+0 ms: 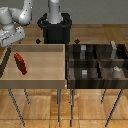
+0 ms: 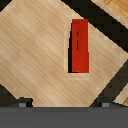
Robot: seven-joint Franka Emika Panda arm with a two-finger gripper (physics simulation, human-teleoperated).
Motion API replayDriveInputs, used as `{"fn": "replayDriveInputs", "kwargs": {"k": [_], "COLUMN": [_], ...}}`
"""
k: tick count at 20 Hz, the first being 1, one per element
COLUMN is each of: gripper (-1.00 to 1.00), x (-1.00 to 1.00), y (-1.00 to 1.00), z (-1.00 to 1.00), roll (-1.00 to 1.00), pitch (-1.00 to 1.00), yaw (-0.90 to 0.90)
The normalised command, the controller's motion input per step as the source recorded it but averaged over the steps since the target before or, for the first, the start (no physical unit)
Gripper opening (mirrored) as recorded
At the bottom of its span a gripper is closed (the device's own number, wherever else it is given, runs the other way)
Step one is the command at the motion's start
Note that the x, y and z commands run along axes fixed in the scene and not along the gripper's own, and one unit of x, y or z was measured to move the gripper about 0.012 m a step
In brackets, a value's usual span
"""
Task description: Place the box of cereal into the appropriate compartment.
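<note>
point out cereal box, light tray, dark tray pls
cereal box [image 2: 80, 46]: wrist view, middle of its red face.
light tray [image 1: 64, 62]: exterior view, wall nearest the dark tray.
dark tray [image 1: 96, 61]: exterior view, central divider between compartments.

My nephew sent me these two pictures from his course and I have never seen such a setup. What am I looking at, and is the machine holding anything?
These are computer-rendered pictures of one robot arm, white and jointed, on a black base. One picture comes from a camera standing off the arm; the other from a camera on its wrist, looking down. On the exterior view's left is a shallow light wooden tray on thin legs. In it lies a small red box of cereal, seen closer in the wrist view. On the exterior view's right is a dark tray divided into compartments, with small grey blocks inside. The pincer holds nothing: only its two tips show at the wrist picture's edge, apart, above the box.
</note>
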Motion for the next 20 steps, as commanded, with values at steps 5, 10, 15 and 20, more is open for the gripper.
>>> {"fn": "replayDriveInputs", "kwargs": {"k": [5, 10, 15, 20], "gripper": [1.00, 1.00, 1.00, 1.00], "x": [0.20, 0.00, 0.00, 0.80], "y": [0.00, 0.00, 0.20, 0.20], "z": [0.00, 0.00, 0.00, 0.00], "roll": [0.00, 0.00, 0.00, 0.00], "pitch": [0.00, 0.00, 0.00, 0.00], "yaw": [0.00, 0.00, 0.00, 0.00]}}
